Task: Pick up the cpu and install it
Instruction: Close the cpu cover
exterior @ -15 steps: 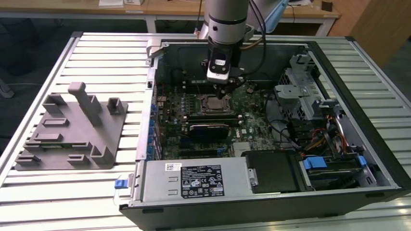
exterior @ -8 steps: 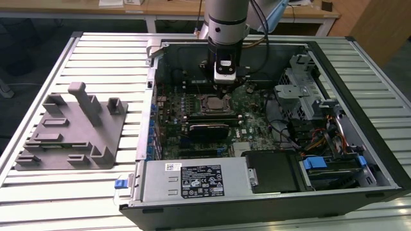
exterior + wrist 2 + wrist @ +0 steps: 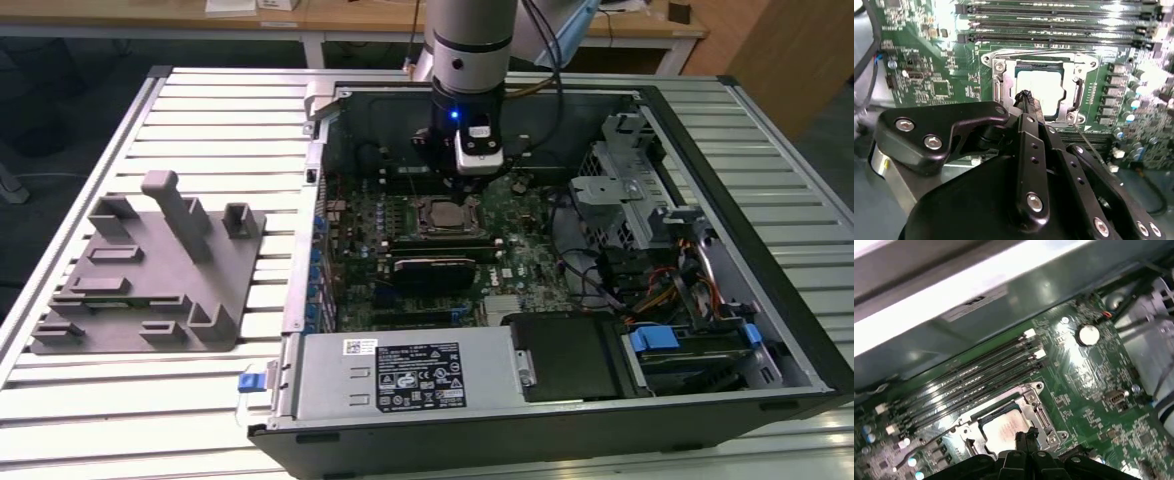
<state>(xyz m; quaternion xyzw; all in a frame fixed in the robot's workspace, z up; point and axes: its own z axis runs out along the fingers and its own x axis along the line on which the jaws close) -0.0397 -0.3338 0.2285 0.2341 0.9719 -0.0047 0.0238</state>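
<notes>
The cpu (image 3: 1046,86) lies flat inside the socket frame (image 3: 995,80), near the middle of the motherboard (image 3: 527,235). Its silver top is bare and looks level with the frame around it. It looks seated to me, so I'd judge the placing part done. The socket sits just beside the rows of memory slots (image 3: 1054,22).

The pincer (image 3: 1025,96) hangs straight over the socket, its two fingers drawn together with nothing between them. The tips are at the chip's edge, though I cannot tell whether they touch it. Fingers held together like that would suit pressing or nudging rather than grasping.

The open computer case (image 3: 310,150) lies on its side on the slatted desk (image 3: 200,110), so the board faces up to the arm. A grey fixture (image 3: 147,270) stands near the desk's edge at the exterior view's left, well apart from the case.
</notes>
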